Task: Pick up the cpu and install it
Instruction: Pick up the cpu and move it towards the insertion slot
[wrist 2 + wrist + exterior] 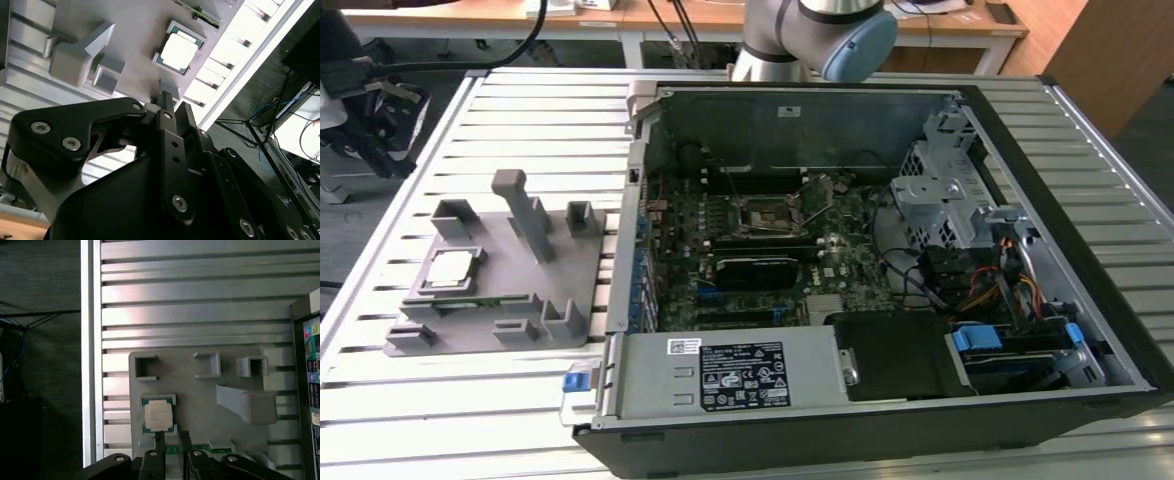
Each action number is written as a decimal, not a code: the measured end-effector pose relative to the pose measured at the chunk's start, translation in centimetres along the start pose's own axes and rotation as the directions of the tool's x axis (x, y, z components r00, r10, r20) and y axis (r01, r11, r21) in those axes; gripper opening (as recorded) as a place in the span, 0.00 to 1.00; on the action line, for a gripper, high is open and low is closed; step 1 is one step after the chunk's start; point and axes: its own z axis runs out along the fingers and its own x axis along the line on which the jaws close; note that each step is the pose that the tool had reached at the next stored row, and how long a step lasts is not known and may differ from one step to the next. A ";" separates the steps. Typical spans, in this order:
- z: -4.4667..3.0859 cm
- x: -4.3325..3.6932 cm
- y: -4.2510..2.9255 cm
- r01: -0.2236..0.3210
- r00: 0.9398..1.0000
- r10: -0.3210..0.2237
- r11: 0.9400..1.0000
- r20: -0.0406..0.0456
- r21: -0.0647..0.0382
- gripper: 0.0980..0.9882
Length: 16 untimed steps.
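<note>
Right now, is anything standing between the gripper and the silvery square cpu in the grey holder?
Nothing visible does. The small silver-topped square cpu lies uncovered in its recess on the grey plastic holder, and the black gripper hangs near it with only open air between them.

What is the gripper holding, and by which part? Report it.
Nothing. The gripper is empty, with a gap between its tips; the cpu lies untouched in the grey tray.
</note>
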 end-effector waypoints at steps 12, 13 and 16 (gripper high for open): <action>0.95 0.08 -0.59 0.062 0.998 -0.062 0.998 -0.005 0.002 0.67; 0.99 0.07 -0.63 0.063 0.998 -0.063 0.998 -0.005 0.002 0.74; 1.15 0.05 -0.73 0.065 0.998 -0.065 0.998 -0.007 0.002 0.87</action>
